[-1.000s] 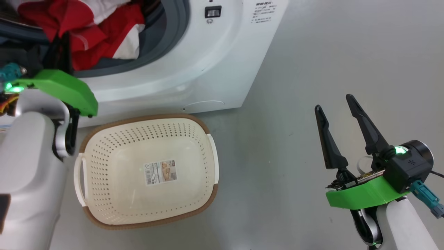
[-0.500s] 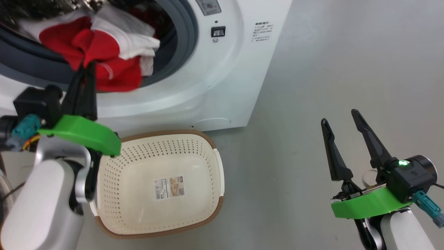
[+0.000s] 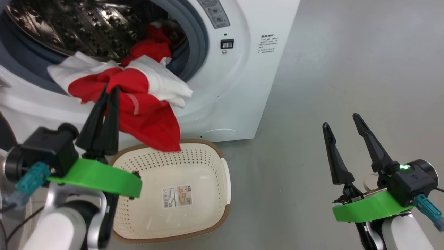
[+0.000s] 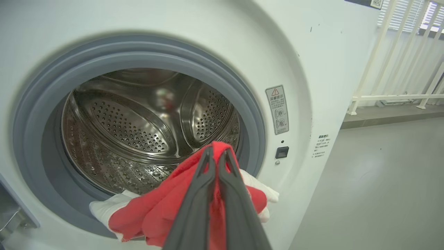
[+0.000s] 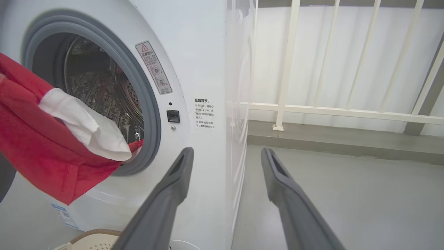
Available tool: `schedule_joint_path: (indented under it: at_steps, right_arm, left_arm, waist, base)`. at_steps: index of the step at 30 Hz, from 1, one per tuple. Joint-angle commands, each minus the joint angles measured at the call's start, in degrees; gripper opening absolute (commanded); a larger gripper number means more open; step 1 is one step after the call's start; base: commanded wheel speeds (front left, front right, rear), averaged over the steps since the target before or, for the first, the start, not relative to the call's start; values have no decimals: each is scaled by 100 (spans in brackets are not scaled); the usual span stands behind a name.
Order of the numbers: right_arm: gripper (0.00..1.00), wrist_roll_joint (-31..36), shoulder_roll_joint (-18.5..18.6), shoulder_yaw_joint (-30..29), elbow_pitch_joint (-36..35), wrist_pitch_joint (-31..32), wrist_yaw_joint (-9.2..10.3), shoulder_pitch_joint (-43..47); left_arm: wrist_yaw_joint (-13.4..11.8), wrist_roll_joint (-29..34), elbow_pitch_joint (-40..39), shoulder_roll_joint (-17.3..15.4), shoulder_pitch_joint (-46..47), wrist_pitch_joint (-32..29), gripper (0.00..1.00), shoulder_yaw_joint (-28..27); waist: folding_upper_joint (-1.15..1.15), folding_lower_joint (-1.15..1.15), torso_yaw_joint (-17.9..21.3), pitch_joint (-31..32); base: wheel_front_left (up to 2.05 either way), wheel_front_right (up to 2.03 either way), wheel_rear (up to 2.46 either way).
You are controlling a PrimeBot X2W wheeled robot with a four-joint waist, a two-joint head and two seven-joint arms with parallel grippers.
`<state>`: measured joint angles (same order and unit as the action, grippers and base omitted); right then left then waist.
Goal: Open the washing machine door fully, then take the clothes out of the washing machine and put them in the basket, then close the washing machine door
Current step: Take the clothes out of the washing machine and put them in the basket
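Observation:
The white washing machine (image 3: 229,90) stands with its drum mouth (image 4: 138,132) uncovered; the washing machine door is open, partly in view at the left edge. My left gripper (image 3: 110,88) is shut on a bundle of red and white clothes (image 3: 145,114), held in front of the grey ring, its lowest corner hanging over the far rim of the cream basket (image 3: 173,163). In the left wrist view the same clothes (image 4: 156,211) bunch around my left gripper (image 4: 216,152). One more red piece (image 3: 152,48) lies inside the drum. At the lower right my right gripper (image 3: 340,121) is open over the floor, holding nothing.
The basket sits on the grey floor right against the machine's front, a label (image 3: 177,196) on its bottom. A white railing (image 5: 329,111) runs behind the machine's right side. Bare floor (image 3: 347,62) stretches to the right.
The left gripper has drawn the red and white clothes out of the drum and over the ring, toward the basket. The head view has shifted. The right gripper stays open.

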<state>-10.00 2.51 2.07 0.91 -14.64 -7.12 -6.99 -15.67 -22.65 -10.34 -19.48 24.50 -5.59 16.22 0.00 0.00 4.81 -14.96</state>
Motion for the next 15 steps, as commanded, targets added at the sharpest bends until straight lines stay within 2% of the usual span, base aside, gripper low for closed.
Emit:
schedule_joint_path:
  at_steps: [1, 9, 15]
  right_arm:
    - [100, 68, 37, 96, -143, -36, -36, 58]
    - [100, 97, 37, 87, -187, -9, -36, 115]
    - [100, 82, 37, 100, -248, -2, -36, 100]
  left_arm:
    - [-52, 66, -301, -225, -1, -28, 0, -195]
    - [-227, 107, -971, -225, -401, -284, 0, -56]
    - [-245, 5, -793, -115, -674, -287, 0, 82]
  waist:
    - [0, 0, -20, 30]
    - [0, 0, -63, 148]
    - [0, 0, -84, 34]
  base:
    - [0, 0, 0]
    - [0, 0, 0]
    - [0, 0, 0]
